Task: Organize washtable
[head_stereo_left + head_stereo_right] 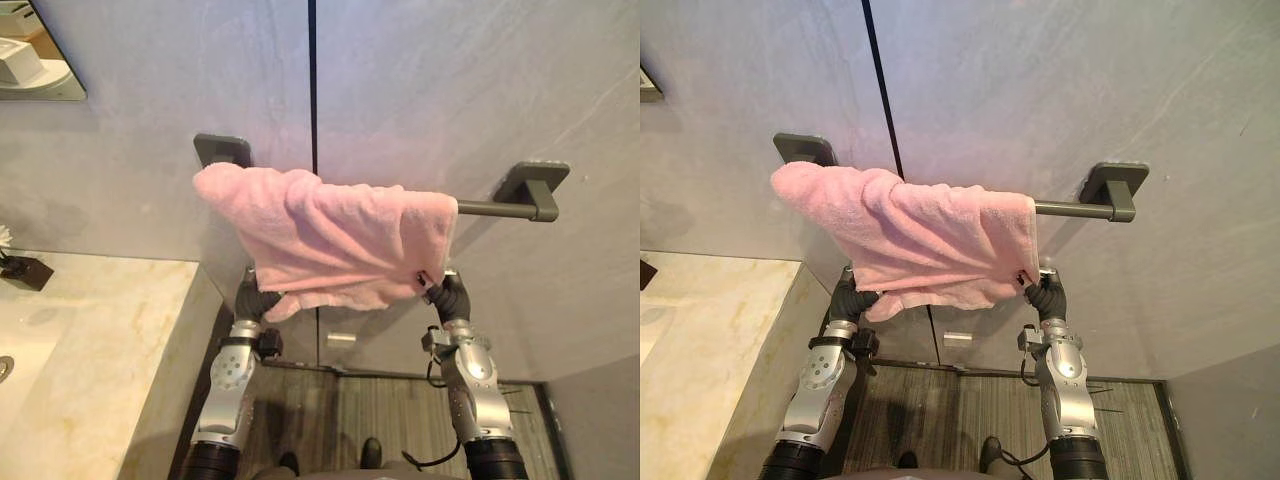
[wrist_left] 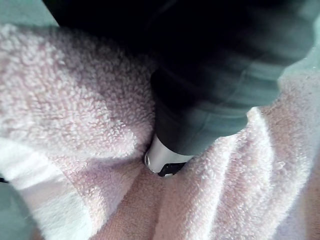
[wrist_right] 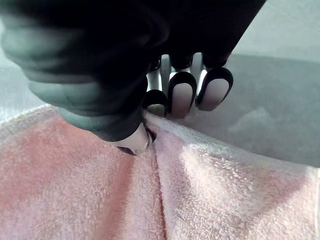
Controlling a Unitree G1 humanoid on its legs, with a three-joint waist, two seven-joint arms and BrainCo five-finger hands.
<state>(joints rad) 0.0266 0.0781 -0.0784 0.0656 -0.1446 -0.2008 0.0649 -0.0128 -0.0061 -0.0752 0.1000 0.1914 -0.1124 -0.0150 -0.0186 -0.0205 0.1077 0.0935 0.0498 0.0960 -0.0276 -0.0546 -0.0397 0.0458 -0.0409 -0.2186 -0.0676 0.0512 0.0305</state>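
Most of the marble counter (image 1: 110, 340) is cut off. The pink towel (image 1: 330, 235) is already over the wall bar (image 1: 495, 209), just bunched and lopsided, so I'd guess straightening is what's left. The right hand (image 3: 100, 75) pinches the towel's lower edge. The left hand (image 2: 215, 100) is buried in cloth, so I can't tell its grip.

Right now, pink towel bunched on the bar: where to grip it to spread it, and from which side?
Pinch the pink towel at its lower right corner, from below, thumb in front and fingers behind, as the right hand does. It is bunched leftward; the towel bar is bare on the right.
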